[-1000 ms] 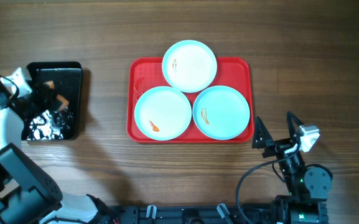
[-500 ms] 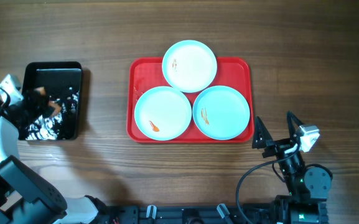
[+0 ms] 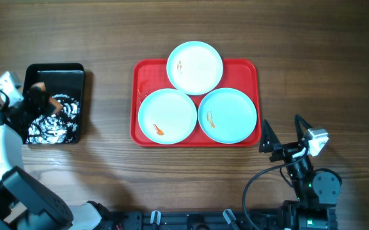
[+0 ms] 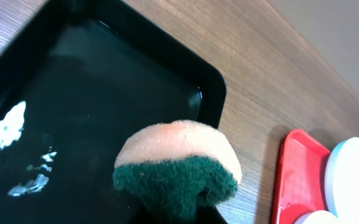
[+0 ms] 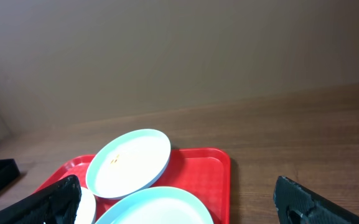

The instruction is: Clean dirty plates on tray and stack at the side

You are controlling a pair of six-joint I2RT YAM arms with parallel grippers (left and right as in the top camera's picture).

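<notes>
1. Your three round, shallow, pale mint-white plates (image 3: pixel 194 67) all lie flat on the large red rectangular plastic tray (image 3: pixel 147 80). One sits at the far side and overhangs the far rim. The near-left plate (image 3: pixel 167 116) and the near-right plate (image 3: pixel 227 115) lie side by side in front of it.
2. Each plate carries a small orange smear (image 3: pixel 159 130).
3. The red tray sits mid-way across the brown wooden worktop (image 3: pixel 107 32).
4. Your right claw (image 3: pixel 281 120) hangs just off the tray's near-right corner. Its fingers are spread wide and hold nothing, and its camera looks across the plates.
5. Well to the left of the red tray lies a smaller glossy black rectangular tray (image 3: pixel 75 69), with white glints on its bottom.
6. Your left claw (image 3: pixel 34 102) is over that black tray, pressed together on an orange sponge with a dark green scouring face (image 4: pixel 178 158). The sponge bulges above the grip.
</notes>
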